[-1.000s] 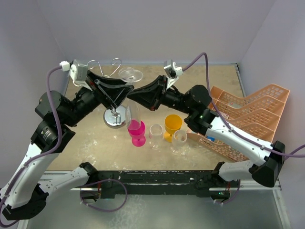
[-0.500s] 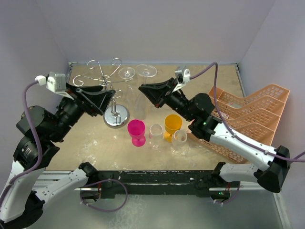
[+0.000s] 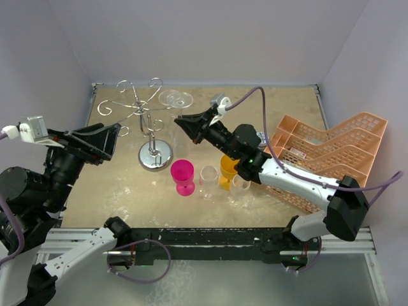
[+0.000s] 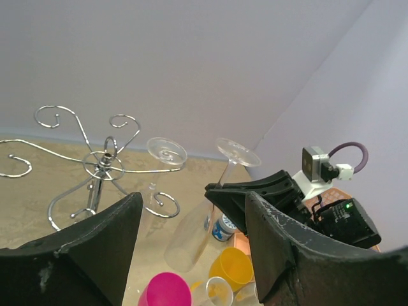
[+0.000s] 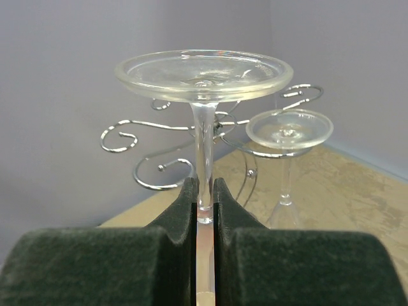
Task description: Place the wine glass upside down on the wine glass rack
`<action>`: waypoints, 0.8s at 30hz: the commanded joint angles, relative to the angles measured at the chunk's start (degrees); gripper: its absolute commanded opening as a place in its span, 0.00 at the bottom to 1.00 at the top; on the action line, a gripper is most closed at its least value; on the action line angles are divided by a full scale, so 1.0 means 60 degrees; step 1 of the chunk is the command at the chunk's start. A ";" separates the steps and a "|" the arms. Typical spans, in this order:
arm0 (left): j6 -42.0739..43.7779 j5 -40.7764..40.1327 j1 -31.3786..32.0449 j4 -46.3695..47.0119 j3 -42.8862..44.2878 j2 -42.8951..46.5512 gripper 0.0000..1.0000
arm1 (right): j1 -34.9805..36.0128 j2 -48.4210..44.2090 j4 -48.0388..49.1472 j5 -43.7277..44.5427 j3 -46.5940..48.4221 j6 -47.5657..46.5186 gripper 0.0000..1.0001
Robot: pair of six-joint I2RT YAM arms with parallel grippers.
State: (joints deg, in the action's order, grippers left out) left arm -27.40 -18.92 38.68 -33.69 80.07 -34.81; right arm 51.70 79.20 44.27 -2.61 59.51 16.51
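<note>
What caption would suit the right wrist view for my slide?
Right end effector shut on the stem of an inverted wine glass, beside a second glass hanging from the chrome rack.

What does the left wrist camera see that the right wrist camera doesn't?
Only the left wrist view shows the pink plastic goblet, the orange plastic goblet and the right arm from outside. Only the right wrist view shows, close up, the right gripper shut on the stem of the clear wine glass, foot upward. Both show that glass, the shiny chrome wire rack with curled arms, and a second clear glass hanging foot-up on it.
</note>
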 commanded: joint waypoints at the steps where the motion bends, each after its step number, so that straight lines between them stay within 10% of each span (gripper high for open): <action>1: -0.0149 -0.0852 -0.0001 -0.0161 0.0243 0.0178 0.63 | -0.0004 0.0298 0.1166 0.0207 0.0341 -0.0778 0.00; 24: -0.0322 -0.0846 -0.0001 0.0050 0.0225 0.0132 0.64 | -0.0004 0.2363 0.2890 -0.0727 0.0993 -0.0598 0.00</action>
State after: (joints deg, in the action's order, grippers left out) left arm -28.53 -24.49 38.68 -35.99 80.25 -33.36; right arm 51.70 93.65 53.67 -5.76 61.89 12.43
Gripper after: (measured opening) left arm 0.642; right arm 0.054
